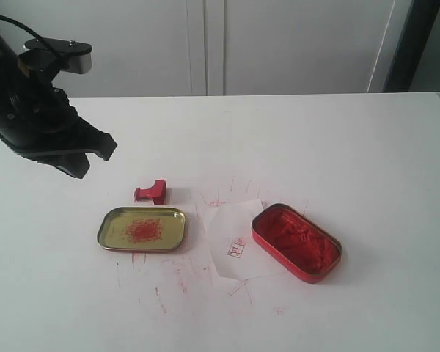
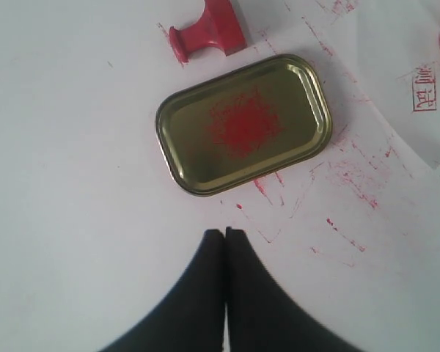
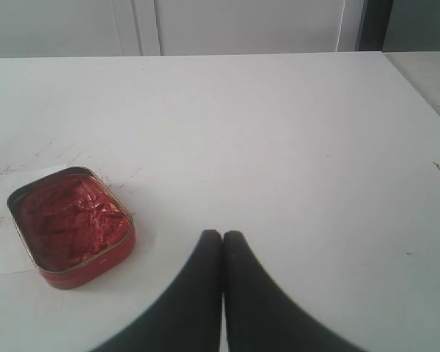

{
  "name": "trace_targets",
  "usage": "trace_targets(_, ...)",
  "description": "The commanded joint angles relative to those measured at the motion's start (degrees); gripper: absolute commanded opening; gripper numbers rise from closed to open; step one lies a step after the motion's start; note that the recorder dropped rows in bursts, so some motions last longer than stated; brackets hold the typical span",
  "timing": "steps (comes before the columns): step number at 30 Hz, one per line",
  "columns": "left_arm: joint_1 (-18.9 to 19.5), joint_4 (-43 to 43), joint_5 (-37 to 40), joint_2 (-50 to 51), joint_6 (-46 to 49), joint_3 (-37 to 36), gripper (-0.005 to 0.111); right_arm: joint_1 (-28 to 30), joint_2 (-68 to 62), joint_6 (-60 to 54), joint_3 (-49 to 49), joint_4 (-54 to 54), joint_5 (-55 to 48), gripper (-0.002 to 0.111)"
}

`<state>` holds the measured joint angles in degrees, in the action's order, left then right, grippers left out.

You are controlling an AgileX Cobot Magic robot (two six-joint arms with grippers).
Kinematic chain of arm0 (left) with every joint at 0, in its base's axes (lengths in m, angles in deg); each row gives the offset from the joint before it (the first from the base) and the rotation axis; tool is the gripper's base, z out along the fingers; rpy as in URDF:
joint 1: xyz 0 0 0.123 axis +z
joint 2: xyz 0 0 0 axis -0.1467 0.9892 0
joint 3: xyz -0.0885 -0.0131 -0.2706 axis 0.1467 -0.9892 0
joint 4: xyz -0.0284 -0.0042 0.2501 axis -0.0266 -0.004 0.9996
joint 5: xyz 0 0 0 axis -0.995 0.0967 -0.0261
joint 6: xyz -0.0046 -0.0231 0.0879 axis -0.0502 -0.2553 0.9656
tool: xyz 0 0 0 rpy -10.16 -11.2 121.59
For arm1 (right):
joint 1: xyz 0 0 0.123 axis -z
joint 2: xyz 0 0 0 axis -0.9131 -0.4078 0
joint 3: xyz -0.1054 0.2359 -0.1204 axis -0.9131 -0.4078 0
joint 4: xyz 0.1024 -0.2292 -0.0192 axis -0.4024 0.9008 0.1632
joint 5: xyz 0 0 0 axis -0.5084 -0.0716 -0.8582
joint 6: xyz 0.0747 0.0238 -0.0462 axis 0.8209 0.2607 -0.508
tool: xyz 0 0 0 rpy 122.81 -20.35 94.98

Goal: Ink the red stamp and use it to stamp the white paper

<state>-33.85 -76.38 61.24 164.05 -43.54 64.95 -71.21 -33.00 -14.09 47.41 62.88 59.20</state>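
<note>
Red plastic stamp point(image 1: 152, 192) lies on its side just behind the shallow gold tray point(image 1: 170, 223), apart from the small white paper sheet point(image 1: 227, 224). Left gripper point(image 2: 224, 235) and right gripper point(image 3: 221, 235): jaws pressed together, empty. Risk: descending closed would shove the sideways stamp, not grasp it

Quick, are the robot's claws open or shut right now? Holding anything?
Left black gripper: shut, holding nothing.
Right black gripper: shut, holding nothing.

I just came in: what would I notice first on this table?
The open red tin of bright ink paste, at the right beside the white paper. Left of them sits a gold tray smeared red, the red stamp lying on its side behind it.
</note>
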Motion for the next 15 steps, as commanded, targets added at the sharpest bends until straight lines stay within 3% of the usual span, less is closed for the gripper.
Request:
trace_targets(1,-0.4,-0.2,0.8,-0.6,0.0,-0.3,0.0,0.1,0.2,-0.1,-0.2,0.4,0.7,0.0)
trace_targets(15,-0.4,4.4,-0.8,-0.6,0.0,-0.3,0.0,0.1,0.2,-0.1,-0.2,0.4,0.7,0.0)
